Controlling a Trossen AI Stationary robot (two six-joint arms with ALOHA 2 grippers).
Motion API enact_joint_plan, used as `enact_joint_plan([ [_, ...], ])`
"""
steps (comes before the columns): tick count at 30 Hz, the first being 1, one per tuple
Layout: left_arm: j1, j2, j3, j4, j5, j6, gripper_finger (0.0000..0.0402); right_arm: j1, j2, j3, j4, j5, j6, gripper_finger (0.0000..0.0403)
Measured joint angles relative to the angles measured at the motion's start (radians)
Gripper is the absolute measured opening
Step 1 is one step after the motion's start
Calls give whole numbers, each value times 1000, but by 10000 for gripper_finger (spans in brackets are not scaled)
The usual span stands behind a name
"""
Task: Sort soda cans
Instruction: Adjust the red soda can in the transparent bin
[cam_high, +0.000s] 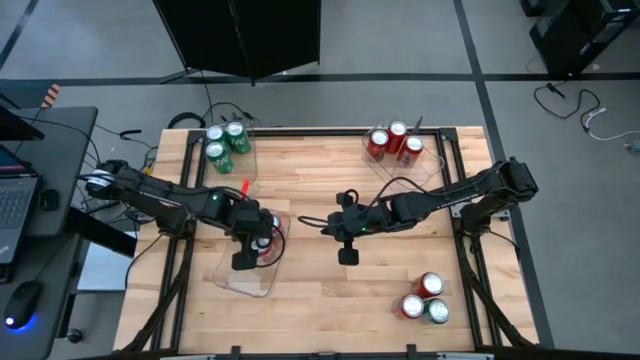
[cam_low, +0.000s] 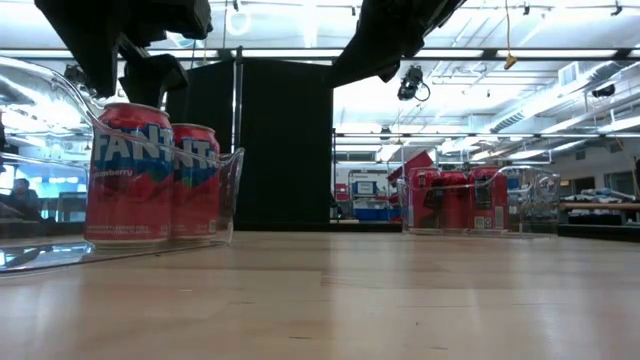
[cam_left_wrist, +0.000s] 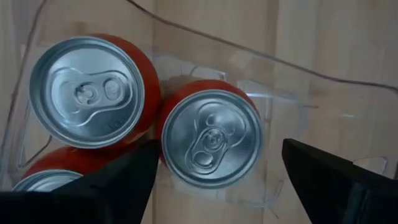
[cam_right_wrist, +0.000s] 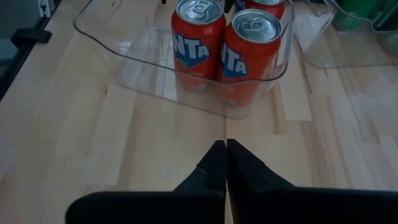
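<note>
Worktop (cam_high: 320, 300) of pale wood carries three clear plastic trays and a loose group of cans. Both dark arms reach in from the sides toward the middle. Nearest the left arm, the front tray (cam_high: 240, 278) holds red soda cans (cam_left_wrist: 211, 138); three silver tops show in the left wrist view, standing upright and touching. Directly above them hangs the left gripper (cam_high: 258, 242), its fingers (cam_left_wrist: 112, 186) spread wide on either side of one can, not touching it. At the back left, a tray (cam_high: 248, 160) holds three green cans (cam_high: 226, 142); at the back right, another tray (cam_high: 432, 160) holds three red ones (cam_high: 395, 143). Three loose cans (cam_high: 424, 300), two red and one green, stand near the front right. Over the bare middle, the right gripper (cam_high: 347, 252) holds nothing, its fingers pressed together.
</note>
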Motion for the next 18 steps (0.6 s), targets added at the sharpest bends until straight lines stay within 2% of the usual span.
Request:
enact_joint_plan([
  [5, 1, 22, 0, -22, -45, 3, 345, 0, 0, 0, -4, 0, 0, 0],
  [10, 1, 43, 0, -21, -42, 7, 338, 0, 0, 0, -6, 0, 0, 0],
  [18, 1, 48, 3, -76, -33, 21, 269, 0, 0, 0, -7, 0, 3, 0],
])
